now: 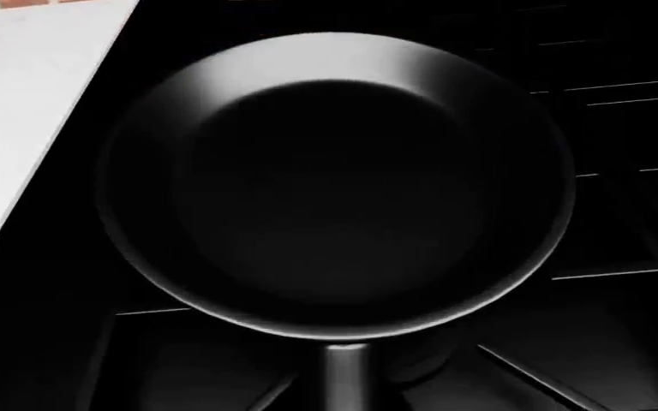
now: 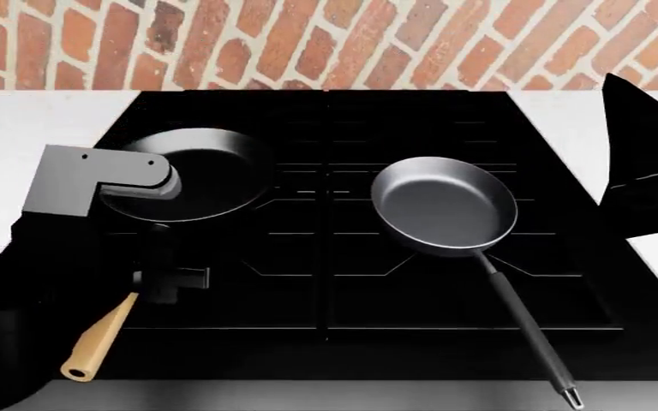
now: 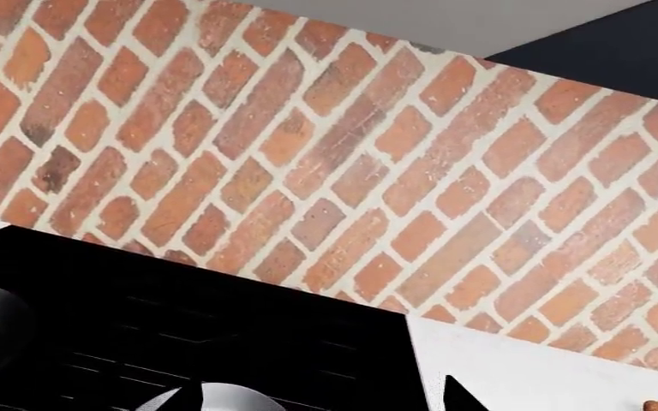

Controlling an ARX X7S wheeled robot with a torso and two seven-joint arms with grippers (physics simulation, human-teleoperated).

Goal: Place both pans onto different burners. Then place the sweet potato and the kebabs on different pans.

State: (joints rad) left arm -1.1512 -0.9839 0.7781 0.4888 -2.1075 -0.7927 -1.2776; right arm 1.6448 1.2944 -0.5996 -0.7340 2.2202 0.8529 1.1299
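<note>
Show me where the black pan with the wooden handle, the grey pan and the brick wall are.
black pan (image 2: 220,184), head view, on its dark inner floor.
wooden handle (image 2: 100,338), head view, middle of the light wood.
grey pan (image 2: 444,205), head view, centre of its inside.
brick wall (image 3: 341,154), right wrist view, on a brick.

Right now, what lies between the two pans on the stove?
Only bare burner grate lies between the black pan and the grey pan; no food or tool is there. The head view shows this.
</note>
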